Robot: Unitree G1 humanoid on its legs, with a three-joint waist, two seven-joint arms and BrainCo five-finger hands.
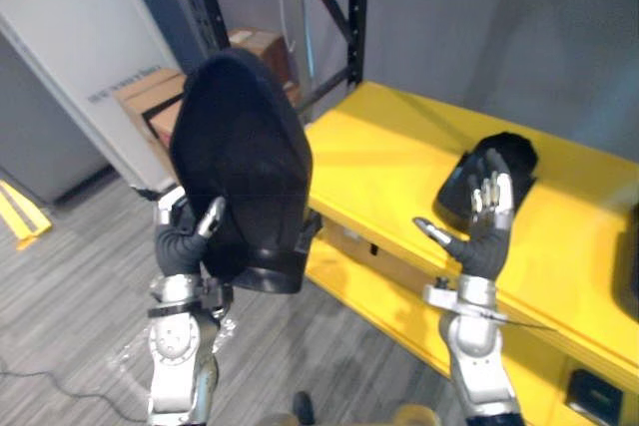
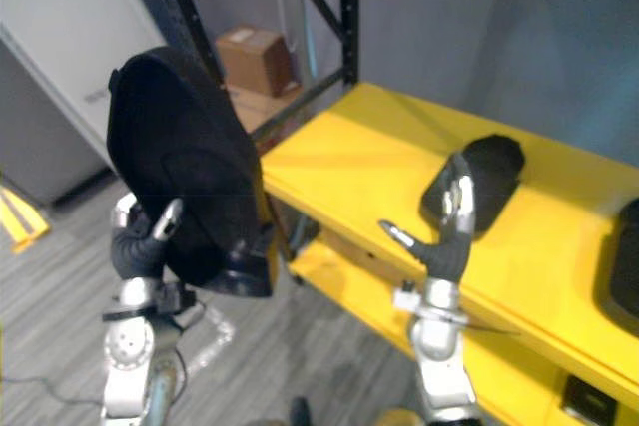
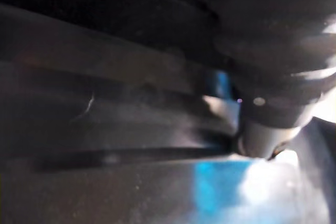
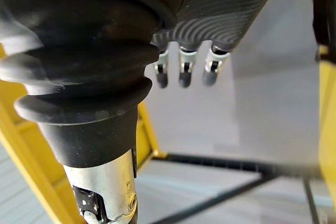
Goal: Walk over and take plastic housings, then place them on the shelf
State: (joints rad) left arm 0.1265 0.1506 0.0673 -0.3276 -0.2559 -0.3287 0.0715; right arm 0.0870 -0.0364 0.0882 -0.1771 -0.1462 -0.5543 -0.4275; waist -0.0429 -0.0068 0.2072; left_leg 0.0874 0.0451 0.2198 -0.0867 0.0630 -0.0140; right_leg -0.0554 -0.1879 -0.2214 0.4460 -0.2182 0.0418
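- A pale grey cabinet (image 1: 70,47) stands at the far left on the grey plank floor (image 1: 70,296), with cardboard boxes (image 1: 150,97) beside it, behind the black rack post (image 1: 354,17).
- The left hand (image 1: 185,241) is raised at the end of an upright forearm, out over the floor and short of the rack.
- It holds a large black housing (image 1: 245,167) aloft and on end, the rounded top uppermost and the flat open end at the bottom.
- Its thumb (image 1: 212,214) lies pressed against the near face of the housing. The other fingers are behind the shell, so I cannot tell how they sit. The piece is pinched between thumb and hand.
- In the left wrist view a dark surface lies close against the camera, too blurred to read.
- The yellow shelf (image 1: 399,147) runs from the post toward the right, with a lower yellow level (image 1: 369,286) under it.
- The right hand (image 1: 489,231) stands upright in front of the shelf edge on a vertical forearm. Its fingers (image 1: 491,192) are straight and side by side, pointing up. The thumb sticks out toward the left, and the hand holds nothing.
- In the right wrist view the same fingers (image 4: 181,72) show straight in a row.
- A second housing (image 1: 509,157) lies on the shelf top just behind the right hand.
- Another dark piece (image 2: 619,256) sits on the shelf at the right edge.
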